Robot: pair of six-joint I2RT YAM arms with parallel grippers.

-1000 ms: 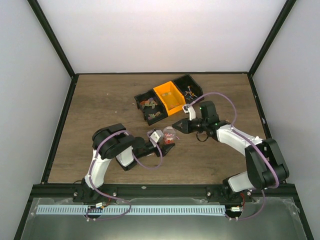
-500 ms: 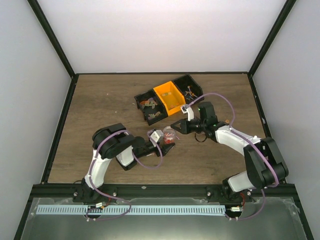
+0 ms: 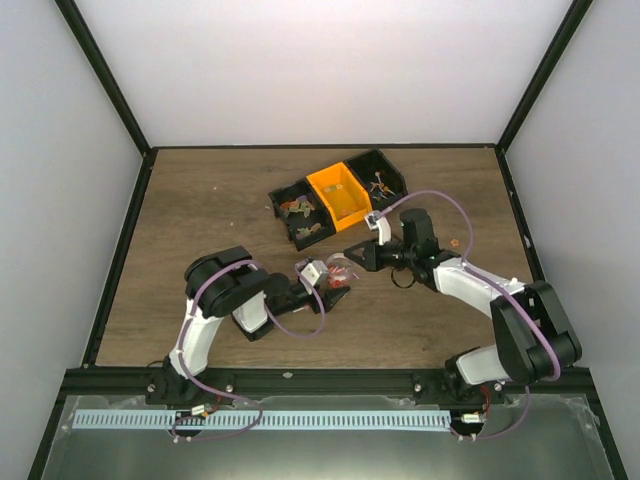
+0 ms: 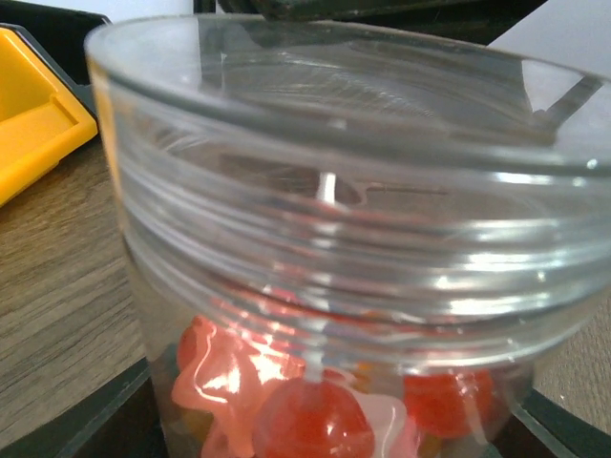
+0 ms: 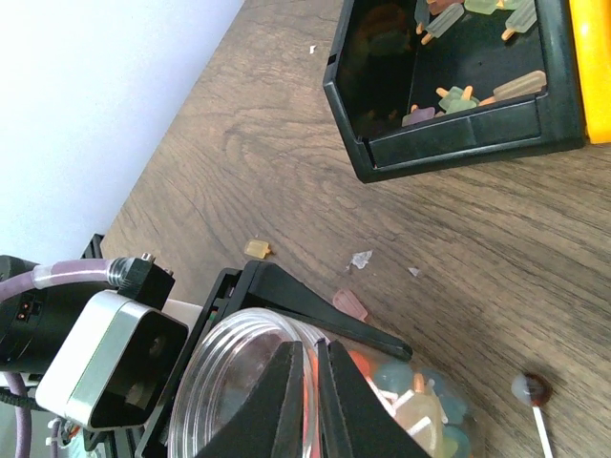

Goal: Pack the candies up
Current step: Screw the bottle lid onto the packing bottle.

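Candies (image 4: 310,425) lie just below the clenched right pincer (image 5: 307,355), in the cup (image 4: 334,239) the left pincer (image 3: 332,283) grasps. I would part the right pincer only inside that cup.

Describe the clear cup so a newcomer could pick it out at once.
On the wooden table, look just nearer than the black and orange bins, where the two arms meet. The clear cup is held there by the left claw: the only round, see-through thing, with red candies showing through its wall.
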